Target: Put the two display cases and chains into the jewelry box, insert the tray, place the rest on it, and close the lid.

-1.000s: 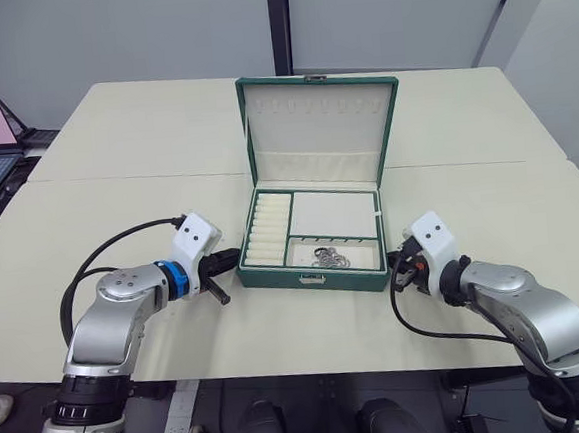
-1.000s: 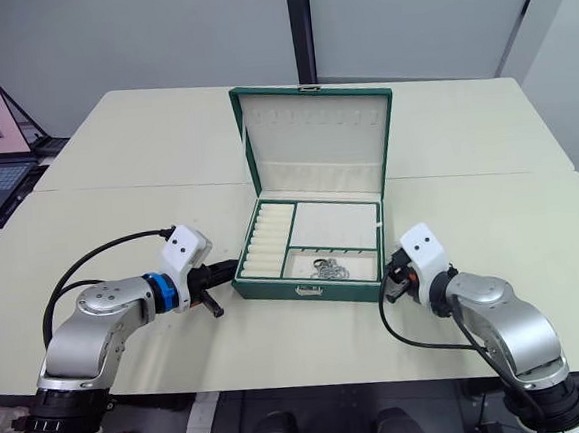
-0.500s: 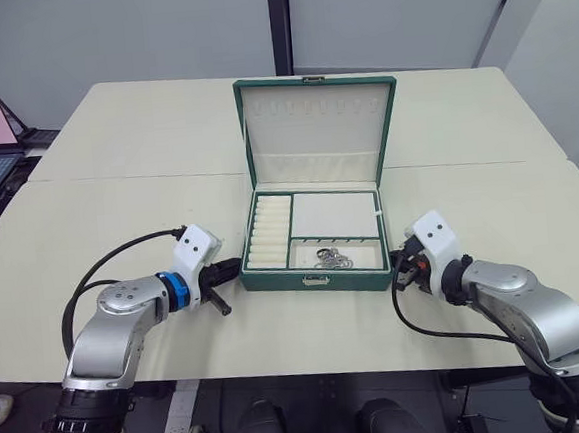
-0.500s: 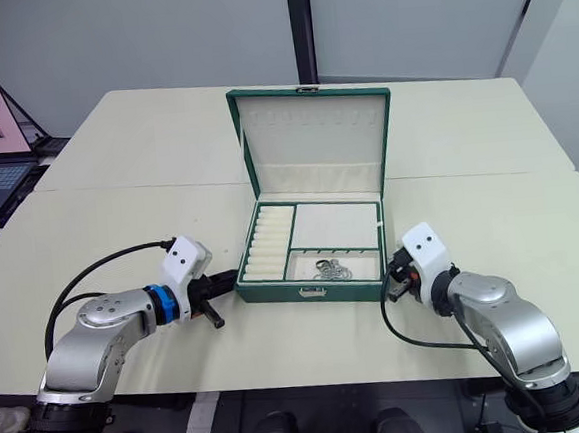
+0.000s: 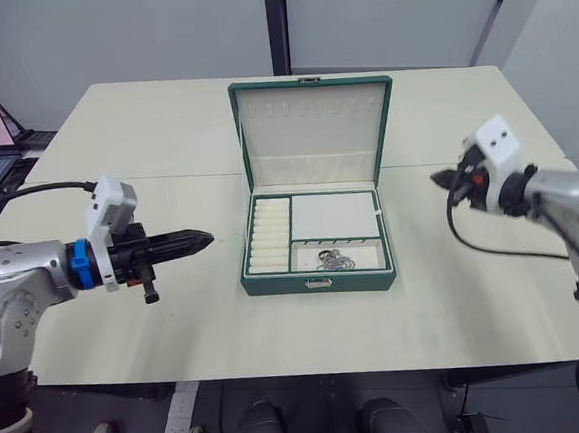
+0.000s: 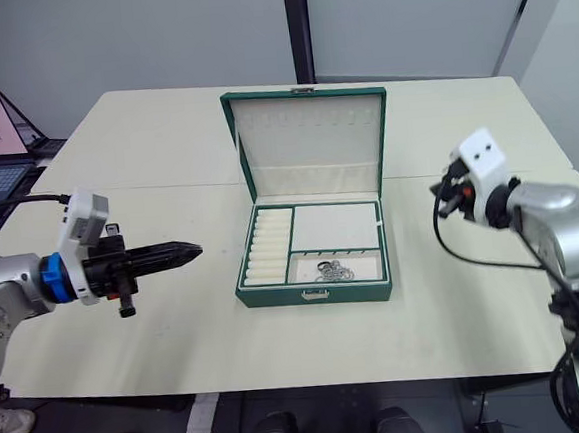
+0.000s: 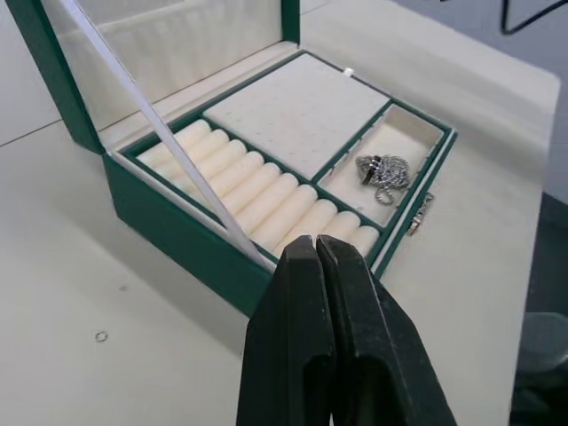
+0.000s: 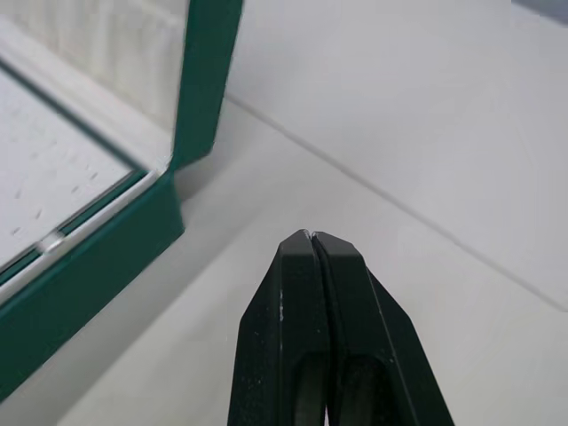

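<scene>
My left gripper is pinched closed, empty, arm stretched level w/ fingers aimed at the dark green rectangular jewelry box, well short of it. Right gripper also closed, empty, raised off to the box's right. Lid stands upright; cream-lined tray sits inside, silver chains in front compartment.

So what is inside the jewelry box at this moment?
The tray sits in the jewelry box, with silver chains in its front compartment. The ring rolls hold nothing. Whatever lies under the tray is hidden.
</scene>
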Robot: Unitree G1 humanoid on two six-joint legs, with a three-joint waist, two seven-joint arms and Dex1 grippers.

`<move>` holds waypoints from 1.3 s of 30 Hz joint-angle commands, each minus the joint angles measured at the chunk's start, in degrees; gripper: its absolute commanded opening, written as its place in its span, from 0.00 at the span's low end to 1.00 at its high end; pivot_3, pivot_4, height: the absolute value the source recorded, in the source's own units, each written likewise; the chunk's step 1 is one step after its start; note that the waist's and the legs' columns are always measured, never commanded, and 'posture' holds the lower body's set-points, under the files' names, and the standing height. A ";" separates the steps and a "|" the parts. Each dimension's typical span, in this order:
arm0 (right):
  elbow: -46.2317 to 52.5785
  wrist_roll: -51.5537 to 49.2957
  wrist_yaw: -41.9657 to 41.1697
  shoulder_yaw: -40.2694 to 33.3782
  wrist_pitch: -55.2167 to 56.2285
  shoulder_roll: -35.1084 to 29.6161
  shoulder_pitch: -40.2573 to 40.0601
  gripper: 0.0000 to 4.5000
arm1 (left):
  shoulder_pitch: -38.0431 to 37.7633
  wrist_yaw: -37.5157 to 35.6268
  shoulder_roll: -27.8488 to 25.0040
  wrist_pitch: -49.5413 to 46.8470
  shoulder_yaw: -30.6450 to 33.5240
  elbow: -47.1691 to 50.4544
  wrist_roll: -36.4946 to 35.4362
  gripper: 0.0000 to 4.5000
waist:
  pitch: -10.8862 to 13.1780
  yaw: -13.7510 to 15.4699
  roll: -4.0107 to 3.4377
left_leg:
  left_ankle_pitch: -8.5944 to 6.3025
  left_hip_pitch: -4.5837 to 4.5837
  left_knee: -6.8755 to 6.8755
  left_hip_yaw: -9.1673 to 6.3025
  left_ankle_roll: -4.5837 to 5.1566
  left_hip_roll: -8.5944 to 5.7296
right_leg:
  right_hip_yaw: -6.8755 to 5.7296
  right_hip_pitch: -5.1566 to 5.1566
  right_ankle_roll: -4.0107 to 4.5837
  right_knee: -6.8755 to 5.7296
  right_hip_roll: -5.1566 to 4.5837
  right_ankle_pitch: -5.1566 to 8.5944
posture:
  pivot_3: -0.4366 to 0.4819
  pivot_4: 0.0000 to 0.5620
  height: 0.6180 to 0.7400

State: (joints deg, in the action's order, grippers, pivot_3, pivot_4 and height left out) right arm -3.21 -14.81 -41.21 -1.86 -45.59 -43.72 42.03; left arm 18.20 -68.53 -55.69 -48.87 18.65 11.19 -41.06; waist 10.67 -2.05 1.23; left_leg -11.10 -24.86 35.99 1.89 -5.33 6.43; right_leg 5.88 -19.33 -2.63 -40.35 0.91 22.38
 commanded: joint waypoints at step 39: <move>-30.08 -0.66 -18.05 -4.61 22.71 14.96 29.43 0.00 | 1.88 0.56 -5.17 -1.02 -0.36 0.61 -6.59 0.00 | 0.15 -1.14 -0.11 | 0.13 -0.01 -0.03 0.07 -0.23 0.12 | -0.09 -0.08 0.01 -0.13 0.01 0.00 | 0.48 0.27 0.98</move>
State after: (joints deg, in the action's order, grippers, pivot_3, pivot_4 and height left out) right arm -42.55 -12.76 -59.70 -5.55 -18.63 -28.05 72.95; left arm 18.82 -66.69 -59.60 -51.43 18.24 12.33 -48.28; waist 10.82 -3.19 1.11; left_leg -10.97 -24.87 35.96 1.97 -5.56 6.55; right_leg 5.79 -19.40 -2.63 -40.50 0.91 22.38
